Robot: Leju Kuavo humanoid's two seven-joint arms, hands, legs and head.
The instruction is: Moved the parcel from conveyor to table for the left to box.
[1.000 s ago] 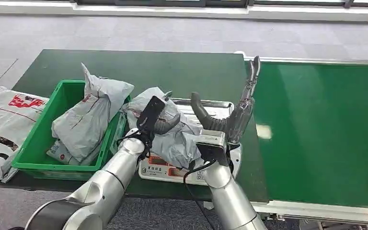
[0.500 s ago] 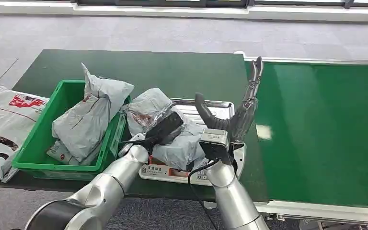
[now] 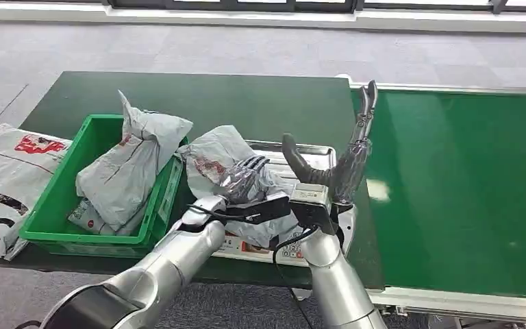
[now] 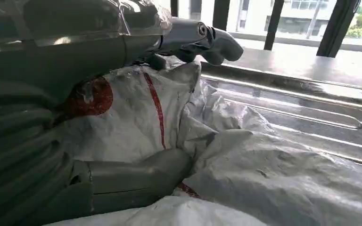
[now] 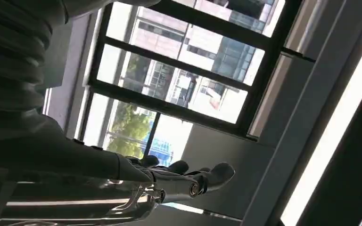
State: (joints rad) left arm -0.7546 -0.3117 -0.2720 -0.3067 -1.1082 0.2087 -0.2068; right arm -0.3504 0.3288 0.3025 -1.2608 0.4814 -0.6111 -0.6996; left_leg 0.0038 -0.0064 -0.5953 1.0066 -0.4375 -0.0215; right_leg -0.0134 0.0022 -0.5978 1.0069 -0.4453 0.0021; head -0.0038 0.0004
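Grey carpet is seen behind a dark green table (image 3: 246, 103), against which a bright green conveyor (image 3: 466, 185) is set on the right. On the table a green crate (image 3: 55, 199) is placed, with a grey bag (image 3: 127, 168) leaning out of it, and a large white printed bag (image 3: 3, 178) is laid at the table's left end. Beside the crate a white weighing scale (image 3: 318, 156) with a steel platform is stood, and the parcel (image 3: 212, 154), a crumpled grey-white mailer with red print, is laid across it, its left edge reaching toward the crate.

The left hand (image 3: 243, 179) is laid on top of the parcel with its fingers (image 3: 255, 163) spread and pressed down on the plastic. In the left wrist view the thumb (image 4: 136, 176) is seen pushed into a fold of the parcel (image 4: 245, 155) while the fingers (image 4: 202, 40) arch over its upper side; a closed grasp cannot be told from these frames.

The right hand (image 3: 339, 161) is held upright beside the parcel, at the scale's right edge by the conveyor, with thumb and fingers wide apart and nothing between them. In the right wrist view the right hand (image 5: 169, 176) is shown extended toward windows.
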